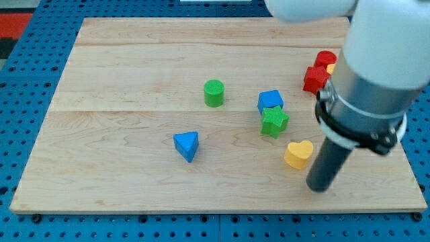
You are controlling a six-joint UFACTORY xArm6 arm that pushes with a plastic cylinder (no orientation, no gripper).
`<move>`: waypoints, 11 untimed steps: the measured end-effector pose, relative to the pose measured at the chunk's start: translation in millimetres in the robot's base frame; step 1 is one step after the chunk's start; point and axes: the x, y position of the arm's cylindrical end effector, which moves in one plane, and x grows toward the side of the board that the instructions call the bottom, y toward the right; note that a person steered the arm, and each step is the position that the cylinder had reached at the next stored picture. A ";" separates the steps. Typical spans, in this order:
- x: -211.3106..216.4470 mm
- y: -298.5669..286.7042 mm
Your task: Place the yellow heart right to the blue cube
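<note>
The yellow heart lies on the wooden board at the view's lower right. The blue cube sits above and to the left of it, with a green star touching the cube's lower edge, between cube and heart. My tip rests on the board just below and to the right of the yellow heart, a small gap apart from it. The arm's grey body hides the board's upper right part.
A green cylinder stands left of the blue cube. A blue triangular block lies at the lower middle. Red blocks and a partly hidden yellow block cluster at the right, next to the arm. The board's right edge is near.
</note>
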 end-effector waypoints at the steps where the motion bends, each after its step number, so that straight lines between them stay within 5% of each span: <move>1: 3.1 -14.2; 11: -135.5 -4.7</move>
